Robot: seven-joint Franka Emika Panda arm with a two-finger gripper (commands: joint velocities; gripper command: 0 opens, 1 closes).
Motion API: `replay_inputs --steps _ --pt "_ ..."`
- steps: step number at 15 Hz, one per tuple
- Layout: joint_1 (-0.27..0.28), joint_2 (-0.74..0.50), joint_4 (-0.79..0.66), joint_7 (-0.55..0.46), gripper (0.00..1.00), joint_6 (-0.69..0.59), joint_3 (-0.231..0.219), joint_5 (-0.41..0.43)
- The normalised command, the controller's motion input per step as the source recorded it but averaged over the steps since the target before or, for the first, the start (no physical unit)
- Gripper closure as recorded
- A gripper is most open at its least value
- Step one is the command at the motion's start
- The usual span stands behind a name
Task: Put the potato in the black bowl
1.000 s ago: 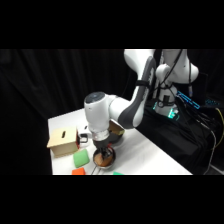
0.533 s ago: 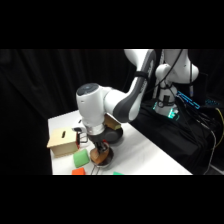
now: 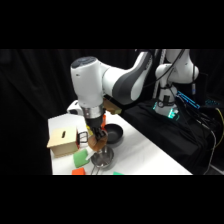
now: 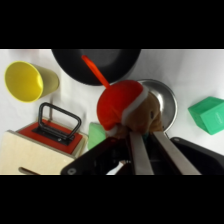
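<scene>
Pincer is pinching the potato, fingers clamped on it from either side. In the wrist view a tan-brown lump sits right at the fingertips, with a red rounded piece pressed against its left side and a pale band between the two; cannot tell if the red part belongs to the same thing.

Side view: pincer hangs under the white arm, brown lump held clear of the desk, just above the silver bowl.

Directly below the load in the wrist view: silver bowl, shiny rim showing to the right of the potato. Potato is over that bowl, not over the black one.

Black bowl is next out, touching or nearly touching the silver bowl's rim, at the top of the wrist view. An orange-red strip sticks out above it from the red piece at the fingertips. In the side view the black bowl sits just behind the silver one.

Further out, wrist view:
- yellow cup standing upright, mouth toward the camera, left of the black bowl
- wooden box with a red side and a black handle, lower left
- pale green piece between box and pincer
- green block at the right edge, well apart from the bowls

Side view also shows the wooden box at the desk's left, a green block and an orange block in front of it.
</scene>
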Motion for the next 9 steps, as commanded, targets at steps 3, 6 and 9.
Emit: replay_inputs --steps 3,6,9 --pt "-0.086 -0.52 -0.50 0.09 0.93 0.01 -0.032 -0.124" --pt "-0.106 -0.51 -0.50 0.07 0.93 0.05 -0.024 -0.125" --pt "-0.118 -0.39 -0.40 0.03 0.93 0.09 -0.016 -0.106"
